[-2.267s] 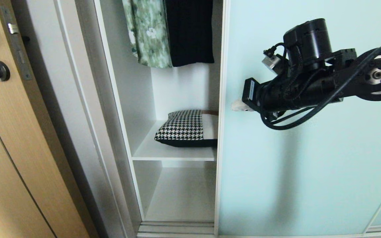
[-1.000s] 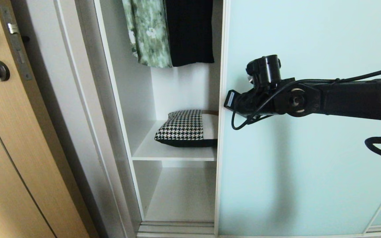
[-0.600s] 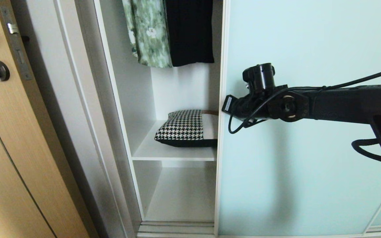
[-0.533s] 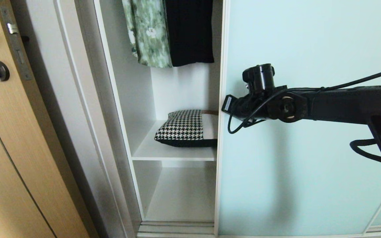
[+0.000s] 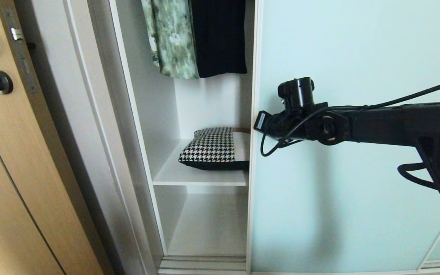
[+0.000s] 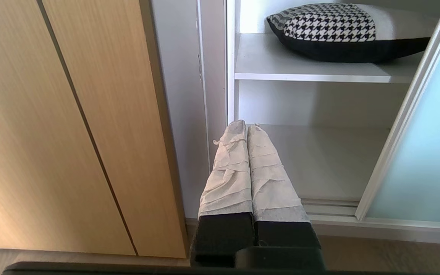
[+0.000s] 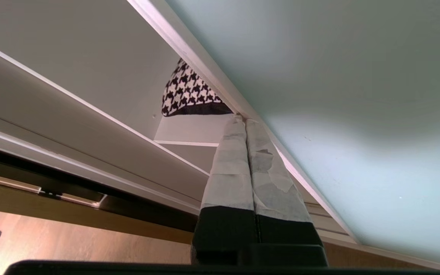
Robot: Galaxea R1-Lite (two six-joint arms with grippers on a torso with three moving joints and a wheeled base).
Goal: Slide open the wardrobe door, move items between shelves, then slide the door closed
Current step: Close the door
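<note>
Nearest to me, my left gripper point(image 6: 246, 128) hangs low with its taped fingers pressed together and empty, pointing toward the lower shelf point(image 6: 319, 160) at about one o'clock from it. My right gripper point(image 7: 241, 119) is also pinched flat with nothing in it, its tips at the white frame edge of the sliding wardrobe door point(image 5: 350, 57), which I judge stiff, smooth and slick on the glass, so I would push at the frame. Farther in, at nine o'clock from that wrist, the cushion point(image 5: 214, 149) lies flat on the upper shelf point(image 5: 189, 177); it looks soft and light, best pinched at its black front edge.
</note>
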